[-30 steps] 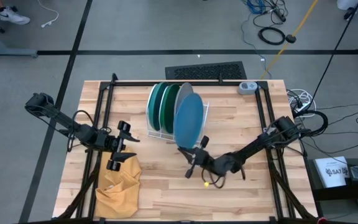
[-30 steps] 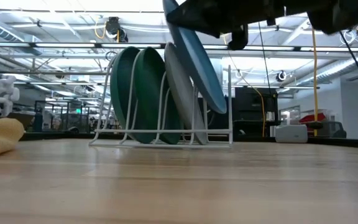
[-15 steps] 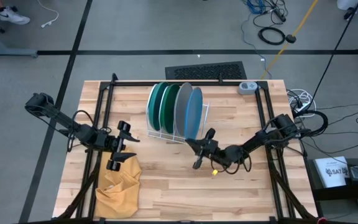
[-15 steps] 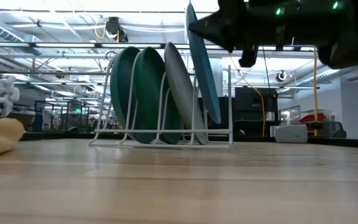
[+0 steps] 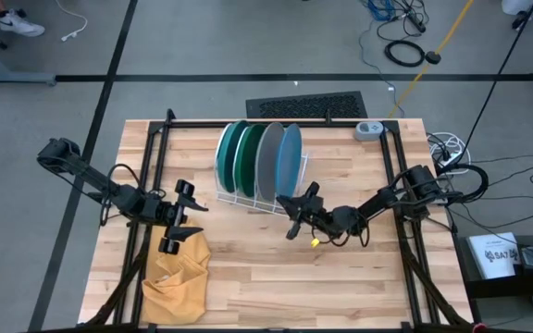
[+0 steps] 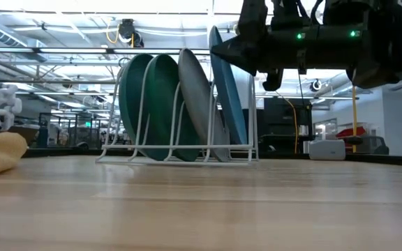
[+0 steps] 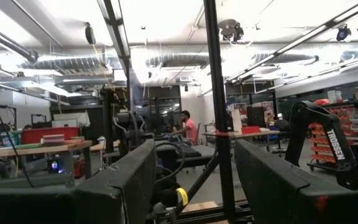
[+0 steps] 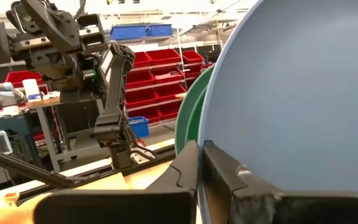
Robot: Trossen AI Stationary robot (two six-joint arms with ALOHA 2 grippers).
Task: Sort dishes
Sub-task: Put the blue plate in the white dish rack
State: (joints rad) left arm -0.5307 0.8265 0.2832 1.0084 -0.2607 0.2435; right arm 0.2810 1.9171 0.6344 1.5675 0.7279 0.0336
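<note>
The right arm reaches low and leftward across the counter [image 5: 248,277], its right gripper [image 5: 296,209] with fingers clenched on the rim of the light blue plate [image 5: 290,160]. That plate stands upright in the white wire rack [image 6: 180,146], rightmost. The left gripper [image 5: 179,222] hovers over the mustard-yellow cloth [image 5: 176,277], fingers released. A distant arm reads "TROSSEN".

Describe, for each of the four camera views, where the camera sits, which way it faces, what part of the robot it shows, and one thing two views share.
High view: above the table, looking straight down; both arms, left gripper over the yellow cloth, right gripper at the light blue plate.
Low view: table height, looking level at the white rack; the right arm overhead.
Left wrist view: faces the room; own two fingers apart.
Right wrist view: faces the light blue plate; own fingers.
Shared: high, low and right wrist views all show the light blue plate.
</note>
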